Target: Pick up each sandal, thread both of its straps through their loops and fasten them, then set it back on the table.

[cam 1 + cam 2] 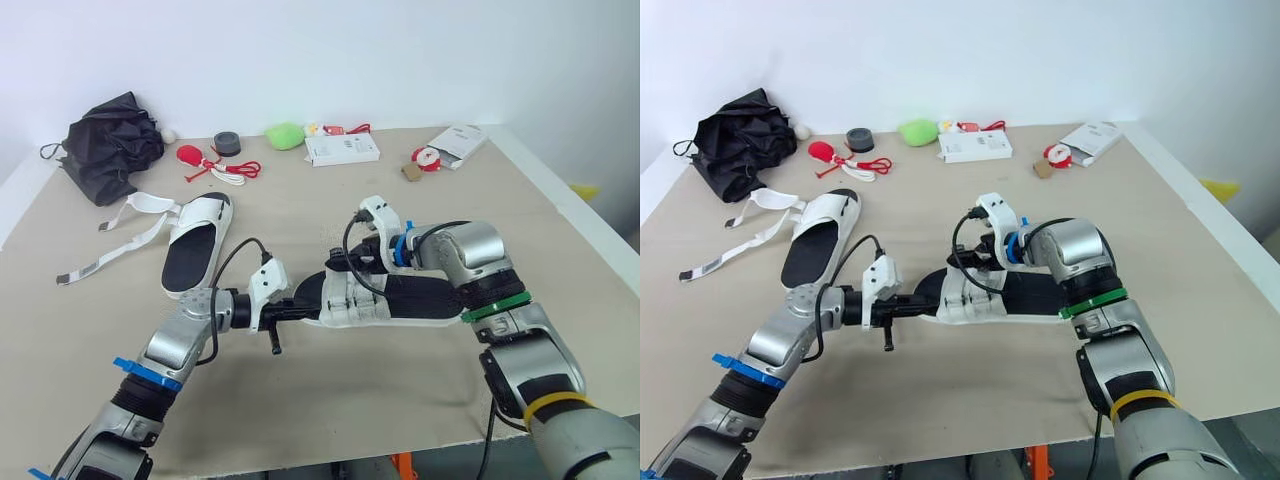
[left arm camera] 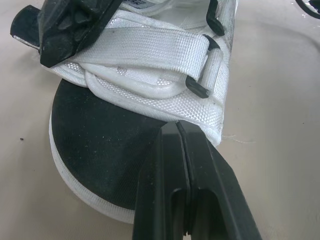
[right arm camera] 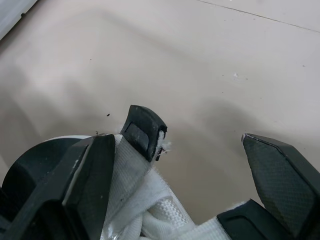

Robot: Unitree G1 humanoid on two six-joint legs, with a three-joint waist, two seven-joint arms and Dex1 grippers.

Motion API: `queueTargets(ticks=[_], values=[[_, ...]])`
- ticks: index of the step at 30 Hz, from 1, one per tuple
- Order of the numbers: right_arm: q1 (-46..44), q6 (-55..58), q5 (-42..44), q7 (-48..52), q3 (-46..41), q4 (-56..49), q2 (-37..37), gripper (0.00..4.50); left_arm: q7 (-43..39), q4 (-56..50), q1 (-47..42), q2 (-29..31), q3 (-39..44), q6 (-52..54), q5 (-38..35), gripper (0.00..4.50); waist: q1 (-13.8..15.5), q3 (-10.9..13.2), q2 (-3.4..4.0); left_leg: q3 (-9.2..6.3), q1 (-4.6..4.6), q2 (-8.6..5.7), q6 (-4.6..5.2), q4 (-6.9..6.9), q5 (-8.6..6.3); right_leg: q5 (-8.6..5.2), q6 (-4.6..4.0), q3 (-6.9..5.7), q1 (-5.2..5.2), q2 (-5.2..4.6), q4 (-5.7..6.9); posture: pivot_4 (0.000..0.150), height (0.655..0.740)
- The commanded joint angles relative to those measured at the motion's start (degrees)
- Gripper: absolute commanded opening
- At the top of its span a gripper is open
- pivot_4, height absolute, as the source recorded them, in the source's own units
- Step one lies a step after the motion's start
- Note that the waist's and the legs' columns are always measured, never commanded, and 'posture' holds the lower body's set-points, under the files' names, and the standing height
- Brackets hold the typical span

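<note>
Head view: the worked sandal [image 1: 415, 296] sat at centre frame, on or just above the table [image 1: 330, 400] (I could not tell which), between my two grippers. The left gripper [image 1: 290, 312] met its toe end from the left, and the right gripper [image 1: 350, 268] sat over its straps. The second sandal [image 1: 195, 250] lay at upper left, well apart, its loose straps [image 1: 150, 204] trailing toward the left edge. Left wrist view: the left fingers [image 2: 165, 170] were pressed together, tips at the toe edge; I could not tell whether they pinched the sole. One strap [image 2: 150, 47] lay flat across the upper beside a black loop [image 2: 197, 87]. Right wrist view: the right fingers [image 3: 90, 180] were spread wide, with a black-tipped strap end [image 3: 142, 130] just beside one and clamped by neither. Risk, as I judged it: closing off-line would miss that tip or let it slip, and a weak toe hold would let the sandal swivel under the pull. Count: sandals, two; grippers, two; along the frame's top, one black bag [image 1: 112, 145], one tape roll [image 1: 227, 143], one green lump [image 1: 285, 134], two white boxes [image 1: 342, 149].
</note>
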Motion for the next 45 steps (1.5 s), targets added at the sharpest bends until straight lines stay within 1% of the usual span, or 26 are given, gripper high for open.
queueTargets(ticks=[1,5,6,7,9,13,14,15,17,19,20,21,22,24,26,29,34,37,45], values=[[-3.3,-3.7,-3.4,-4.3,-5.3,6.1,-2.0,4.37,0.1,2.4,1.5,0.5,-1.9,1.5,2.2,0.0,0.0,0.1,0.02,0.02,0.0,0.0,0.03,0.03,0.04,0.04,0.0,0.02,0.0,0.0,0.0,0.15,0.74],[-5.3,-4.4,-2.2,-2.5,-9.0,5.4,-3.9,4.37,0.0,2.3,1.3,0.3,-1.8,1.4,2.0,0.0,0.0,0.1,0.05,0.08,-0.12,-0.02,0.08,0.01,0.12,0.08,-0.01,0.07,-0.12,-0.02,0.0,0.15,0.74],[-5.1,-4.1,-2.1,-1.8,-9.3,4.2,-4.4,4.37,0.0,2.1,1.3,0.2,-1.6,1.4,1.8,0.0,-0.1,0.1,0.09,0.14,-0.14,-0.02,0.08,-0.03,0.11,0.07,-0.02,0.14,-0.15,0.0,0.0,0.15,0.74],[-4.7,-3.7,-1.9,-1.0,-9.7,2.4,-5.2,4.37,-0.1,1.9,1.2,0.0,-1.3,1.5,1.4,0.0,-0.1,0.2,0.12,0.2,-0.18,-0.03,0.08,-0.11,0.1,0.15,0.22,0.22,-0.23,0.01,0.0,0.15,0.74],[-3.1,-2.6,-0.5,1.4,-10.8,-2.4,-7.0,4.37,0.1,1.2,0.7,-0.8,-0.3,2.3,0.1,0.0,-0.1,0.2,0.14,0.21,-0.23,-0.01,0.17,-0.17,0.03,0.05,0.22,0.24,-0.31,0.06,0.0,0.15,0.74],[4.1,-2.1,3.2,7.6,-12.6,-15.9,-12.3,4.37,0.8,-2.0,-1.0,-3.0,3.2,6.4,-5.0,0.0,0.4,0.2,0.23,0.16,-0.51,-0.02,0.23,-0.2,-0.01,-0.03,0.23,0.21,-0.52,0.05,0.01,0.15,0.74],[6.6,-2.5,4.1,9.3,-13.0,-19.4,-13.8,4.37,1.0,-3.0,-1.5,-3.4,4.2,7.7,-6.4,0.0,0.4,0.2,0.22,-0.01,-0.92,-0.08,0.21,-0.11,0.0,-0.06,0.29,0.18,-0.75,0.05,0.01,0.15,0.74],[9.1,-2.8,5.2,10.9,-13.7,-22.8,-15.2,4.37,1.3,-3.9,-2.0,-4.0,5.4,9.3,-8.2,0.0,0.4,0.2,0.21,-0.01,-1.0,-0.11,0.21,-0.09,0.0,-0.05,0.33,0.19,-0.78,0.01,0.0,0.15,0.74],[15.6,-4.3,8.1,15.1,-16.2,-31.1,-18.8,4.37,2.7,-5.9,-3.6,-4.9,8.6,13.1,-12.5,0.0,0.1,0.4,0.14,-0.06,-1.25,-0.39,0.21,-0.07,-0.02,-0.09,0.44,0.19,-0.93,-0.25,-0.01,0.15,0.74],[23.8,-7.5,10.9,20.5,-19.7,-39.6,-22.7,4.37,3.6,-7.8,-5.2,-4.9,12.0,17.0,-16.7,0.0,0.0,0.5,0.18,-0.06,-1.34,-0.48,0.2,-0.02,-0.02,-0.07,0.48,0.29,-1.02,-0.29,-0.01,0.15,0.74],[26.6,-8.5,11.5,22.0,-20.8,-42.1,-24.0,4.37,3.7,-8.3,-5.6,-4.5,13.2,18.3,-18.0,0.0,0.2,0.6,0.1,-0.08,-1.38,-0.52,0.2,-0.02,-0.02,-0.06,0.49,0.29,-1.06,-0.32,0.0,0.15,0.74],[29.3,-8.9,12.6,22.9,-22.2,-44.4,-25.1,4.37,3.7,-9.1,-6.0,-3.4,14.3,19.6,-19.3,0.0,0.2,0.6,0.08,-0.33,-1.6,-0.6,0.2,-0.01,-0.02,-0.11,0.52,0.22,-1.11,-0.29,-0.01,0.15,0.74],[31.2,-9.2,13.3,23.3,-23.0,-45.9,-25.9,4.37,3.6,-9.7,-6.1,-2.5,15.0,20.6,-20.1,0.0,-0.2,0.6,0.16,-0.53,-1.64,-0.62,0.19,0.02,-0.02,-0.15,0.52,0.19,-1.08,-0.25,0.0,0.15,0.74],[35.2,-9.9,14.7,24.3,-24.7,-49.3,-27.3,4.37,2.4,-10.9,-5.8,0.5,16.1,21.7,-20.9,0.0,-0.7,0.7,0.24,-0.5,-1.56,-0.69,0.18,0.02,-0.02,-0.15,0.53,0.39,-1.1,-0.23,0.02,0.15,0.74],[38.8,-10.3,15.7,25.1,-25.6,-52.3,-28.2,4.37,0.7,-12.0,-4.7,3.8,16.8,22.1,-21.2,0.0,-0.8,0.8,0.18,-0.57,-1.51,-0.71,0.12,0.01,0.01,-0.25,0.71,0.34,-1.04,-0.23,0.06,0.15,0.74],[42.6,-11.6,14.5,23.9,-24.0,-55.1,-28.5,4.37,-3.2,-14.7,-1.6,8.8,17.9,21.5,-22.2,0.0,-0.8,0.9,0.15,-0.58,-1.42,-0.69,0.07,0.0,0.05,-0.24,0.68,0.32,-1.02,-0.19,0.1,0.15,0.74],[45.3,-12.9,12.1,20.8,-19.0,-55.9,-26.7,4.37,-8.7,-18.5,4.6,13.5,21.4,19.8,-26.2,0.0,-0.7,1.1,0.08,-0.55,-1.38,-0.7,-0.18,0.03,0.19,-0.19,0.69,0.34,-0.97,-0.26,0.13,0.15,0.74],[44.3,-14.0,10.6,19.1,-14.9,-54.6,-24.3,4.37,-10.9,-19.9,8.2,14.2,23.4,15.4,-26.4,0.0,-0.6,1.1,0.02,-0.56,-1.38,-0.7,-0.31,0.03,0.27,-0.16,0.69,0.33,-0.97,-0.27,0.14,0.15,0.74],[41.8,-14.4,10.9,18.5,-11.5,-52.8,-21.1,4.37,-8.0,-22.2,9.7,12.3,25.5,13.4,-28.9,0.0,-0.2,1.2,-0.05,-0.59,-1.41,-0.69,-0.6,0.05,0.44,-0.01,0.72,0.32,-0.97,-0.27,0.16,0.15,0.74]])
